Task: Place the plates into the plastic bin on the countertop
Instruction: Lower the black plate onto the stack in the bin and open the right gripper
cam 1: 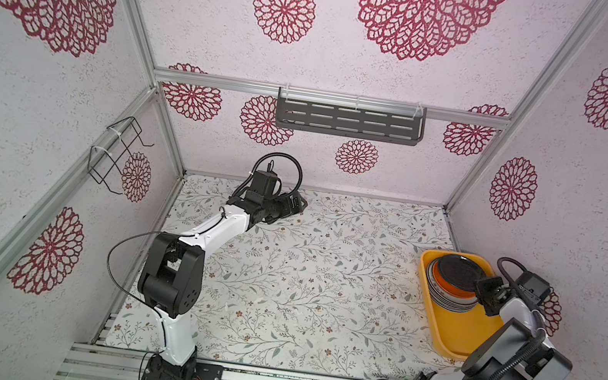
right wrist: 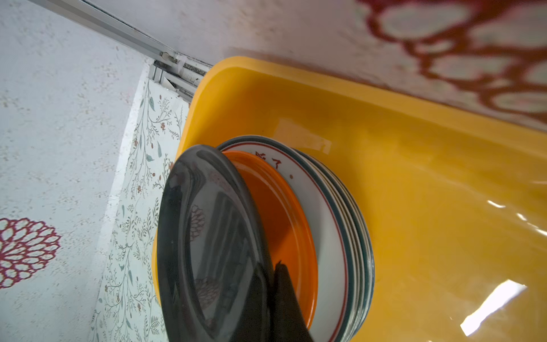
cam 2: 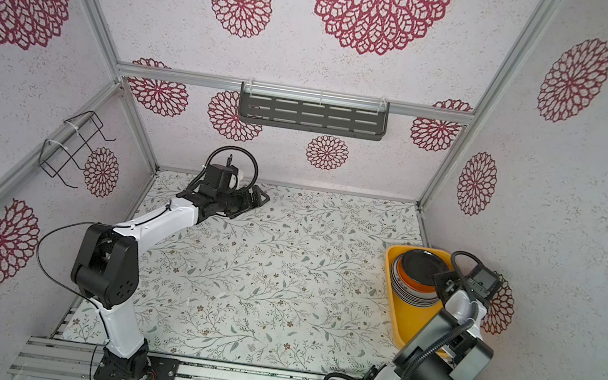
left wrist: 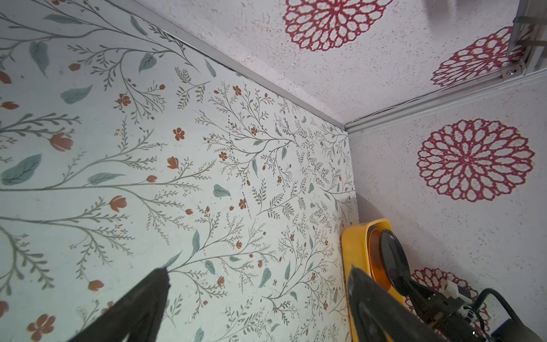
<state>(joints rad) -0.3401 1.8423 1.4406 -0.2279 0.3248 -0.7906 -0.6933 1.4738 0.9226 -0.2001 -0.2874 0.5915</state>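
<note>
**Black plate pinched above the stack in the bin**

Both top views: the yellow plastic bin sits at the right edge of the desk, tight against the red-flowered wall. The plates are piled in its far end, with an orange plate on the pile and a black plate uppermost. A dark slotted shelf hangs on the back wall. The right hand is at the black plate's rim, and the left hand is near the desk's far edge.

Left wrist view: the left hand is spread wide, with only bare leafy desk between the fingers.

Right wrist view: the right hand is clamped on the black plate's rim, the plate tilted off the orange one.
</note>
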